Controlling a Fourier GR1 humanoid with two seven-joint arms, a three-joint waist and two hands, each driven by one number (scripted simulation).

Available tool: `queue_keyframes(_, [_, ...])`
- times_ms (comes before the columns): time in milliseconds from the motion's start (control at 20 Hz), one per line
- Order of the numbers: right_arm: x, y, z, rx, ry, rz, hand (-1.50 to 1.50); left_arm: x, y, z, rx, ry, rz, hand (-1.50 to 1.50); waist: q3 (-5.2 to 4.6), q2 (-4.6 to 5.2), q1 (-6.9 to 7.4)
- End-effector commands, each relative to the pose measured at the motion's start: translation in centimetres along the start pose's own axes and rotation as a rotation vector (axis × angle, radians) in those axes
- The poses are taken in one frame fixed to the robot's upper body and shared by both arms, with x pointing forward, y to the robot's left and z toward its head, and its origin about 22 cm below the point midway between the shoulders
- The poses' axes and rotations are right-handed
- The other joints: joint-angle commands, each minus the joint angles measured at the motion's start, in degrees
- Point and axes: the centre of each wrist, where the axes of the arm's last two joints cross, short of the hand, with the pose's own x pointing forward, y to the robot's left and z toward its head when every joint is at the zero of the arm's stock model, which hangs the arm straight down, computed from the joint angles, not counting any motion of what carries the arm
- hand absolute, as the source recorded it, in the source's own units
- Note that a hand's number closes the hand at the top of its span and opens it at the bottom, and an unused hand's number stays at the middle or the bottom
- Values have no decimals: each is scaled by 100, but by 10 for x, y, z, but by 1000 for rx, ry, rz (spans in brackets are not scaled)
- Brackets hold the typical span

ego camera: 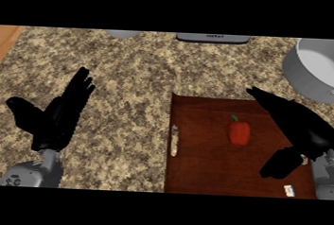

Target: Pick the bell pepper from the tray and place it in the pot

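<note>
Speckled stone table carries a brown tray; the pepper lies on it, untouched. Right hand hovers beside it, fingers released, apparently lining up a grasp. Left hand rests with fingers straight. Pot waits beyond.

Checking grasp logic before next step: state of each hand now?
Left hand: open, holding nothing, over the counter.
Right hand: open, holding nothing, beside the bell pepper.

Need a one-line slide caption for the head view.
Right hand open beside the red bell pepper on the brown tray; pot waits top right.
</note>
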Motion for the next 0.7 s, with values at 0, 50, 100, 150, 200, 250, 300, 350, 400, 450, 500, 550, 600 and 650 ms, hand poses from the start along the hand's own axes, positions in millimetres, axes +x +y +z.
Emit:
queue_keyframes(0, [17,10,-8,4,10,-10,-150,6,21,6,7,-5,-6,0,0,0,15])
queue_keyframes(50, [15,9,1,3,25,-10,-150,-4,-10,-6,8,3,-9,0,0,0,-15])
queue_keyframes(100, [14,14,-10,15,34,-34,-150,-22,8,2,4,4,1,0,-1,3,0])
queue_keyframes(150, [15,24,-10,6,57,-13,-150,8,-17,10,7,12,16,0,1,-3,6])
queue_keyframes(200, [16,21,0,14,74,-7,-150,-5,13,18,-5,-1,-13,0,0,-5,3])
queue_keyframes(250, [34,10,-20,3,82,-15,-150,-9,9,6,7,9,-6,0,-1,3,19])
queue_keyframes(300, [19,14,-5,3,91,9,-150,5,12,17,11,-3,-11,0,0,-4,4])
queue_keyframes(350, [10,20,-22,28,116,30,-150,-10,6,-12,6,0,-5,0,-1,10,-13])
queue_keyframes(400, [18,27,-32,19,118,36,-150,-11,2,-16,-8,-3,3,0,0,12,-4])
queue_keyframes(450, [11,14,-40,27,139,37,-150,-26,1,9,-11,5,-6,0,0,7,28])
queue_keyframes(500, [11,25,-49,27,149,33,-150,-6,-12,4,-7,0,-2,0,1,7,26])
queue_keyframes(550, [12,29,-37,27,134,31,-150,3,-5,-1,-2,-4,-6,0,1,1,0])
queue_keyframes(600, [-2,36,-56,41,144,35,-150,-5,-2,-1,2,5,9,0,2,8,18])
queue_keyframes(650, [8,27,-35,38,132,49,-150,4,3,-6,1,12,1,0,0,0,-7])
